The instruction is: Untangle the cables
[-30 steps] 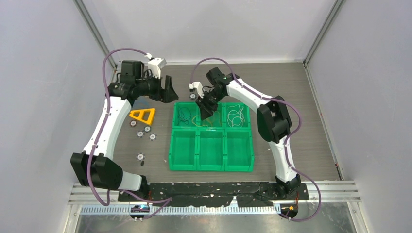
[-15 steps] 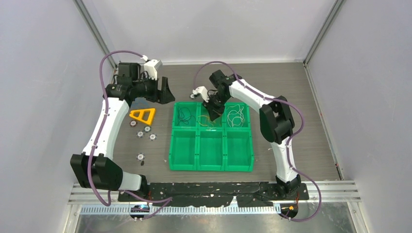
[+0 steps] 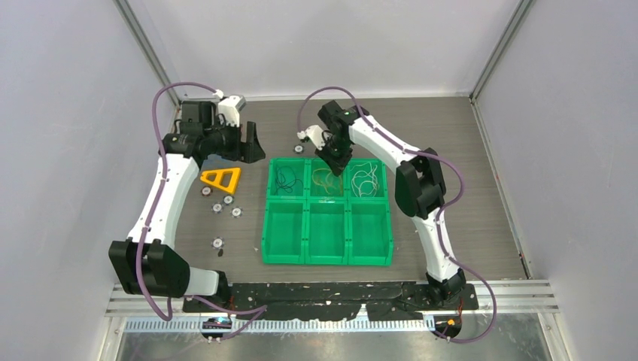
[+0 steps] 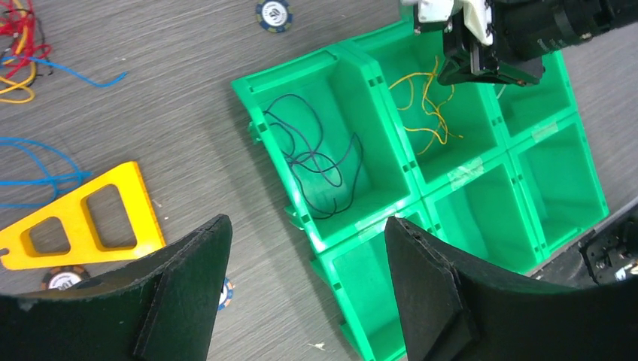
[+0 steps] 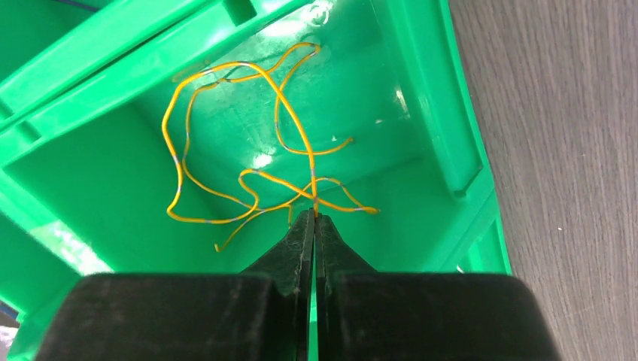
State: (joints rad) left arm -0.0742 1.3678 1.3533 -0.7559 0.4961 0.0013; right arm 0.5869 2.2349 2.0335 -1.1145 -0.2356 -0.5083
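Pinching the yellow cable (image 5: 256,174) at its shut tips, the right gripper (image 5: 314,215) should rise slowly — clear of the bin (image 5: 421,90) below.

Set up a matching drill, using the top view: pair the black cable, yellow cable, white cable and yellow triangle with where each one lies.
Things:
1. black cable
2. yellow cable
3. white cable
4. yellow triangle

Places:
A. on the table, left of the green bin
B. bin, far row, right compartment
C. bin, far row, left compartment
D. bin, far row, middle compartment

Pairs: 1-C, 2-D, 3-B, 4-A
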